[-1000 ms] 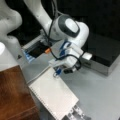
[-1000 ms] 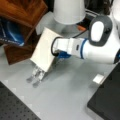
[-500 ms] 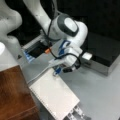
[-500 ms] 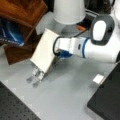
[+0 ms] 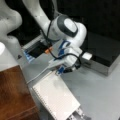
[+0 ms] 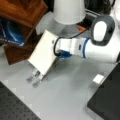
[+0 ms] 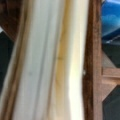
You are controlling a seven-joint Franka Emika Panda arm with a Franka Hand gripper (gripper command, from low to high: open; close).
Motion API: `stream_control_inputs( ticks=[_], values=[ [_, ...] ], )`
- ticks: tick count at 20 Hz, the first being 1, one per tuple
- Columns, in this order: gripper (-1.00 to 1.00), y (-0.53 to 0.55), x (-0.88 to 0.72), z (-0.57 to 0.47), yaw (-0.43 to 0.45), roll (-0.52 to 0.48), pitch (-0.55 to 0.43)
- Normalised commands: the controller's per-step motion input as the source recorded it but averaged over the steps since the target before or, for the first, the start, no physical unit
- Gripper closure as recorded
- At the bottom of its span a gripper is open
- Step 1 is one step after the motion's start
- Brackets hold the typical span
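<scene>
My gripper is part open at a flat cream-white book; a stand's prongs stick out past the book's lower edge. In both front views the book is tilted and hangs low over the grey table. Another front view shows the same book beside a brown wooden shelf, with the gripper at the right edge. In the wrist view the book's pale page edge fills most of the frame, with the wooden shelf frame right behind it.
A blue book lies in the wooden shelf at a front view's left. A black box is at the bottom right, with a small white block beside it. The arm's white base stands at the top.
</scene>
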Motion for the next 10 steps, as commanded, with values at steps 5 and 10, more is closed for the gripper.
stream_control_inputs(
  ticks=[5,10],
  values=[
    [-1.00,0.04,-0.13,0.04,0.186,-0.087,0.003],
    [-1.00,0.14,-0.27,0.26,0.009,0.003,0.052]
  ],
)
